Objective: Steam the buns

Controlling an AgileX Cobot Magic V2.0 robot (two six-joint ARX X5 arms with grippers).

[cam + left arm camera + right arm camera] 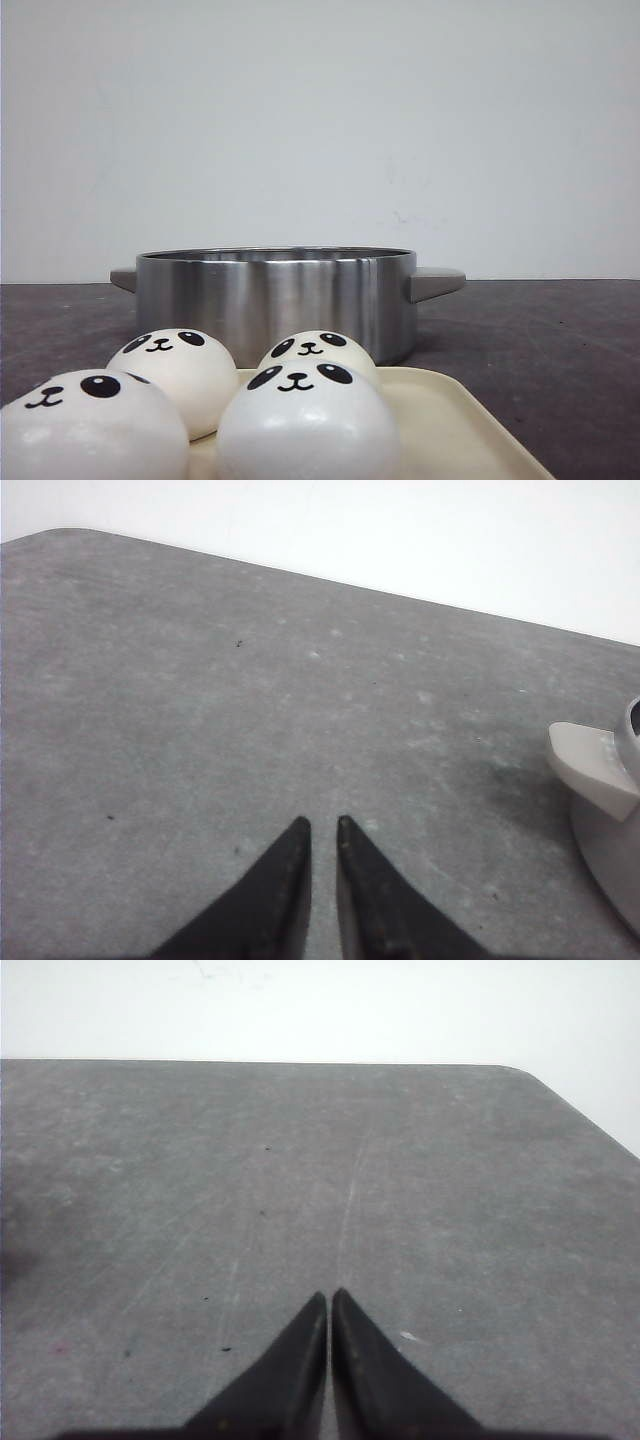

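Four white panda-faced buns sit on a cream tray (462,422) at the front of the table: one at the near left (90,428), one behind it (182,378), one at the near middle (305,428), one behind that (318,350). My left gripper (322,825) hangs over bare table, its fingers nearly together with a thin slit, holding nothing. My right gripper (329,1295) is shut and empty over bare table. Neither gripper shows in the front view, and no bun shows in either wrist view.
A wide steel pot (275,300) with two side handles stands behind the tray, open at the top. One of its handles (595,765) shows in the left wrist view. The grey table (400,1160) ends at a white wall.
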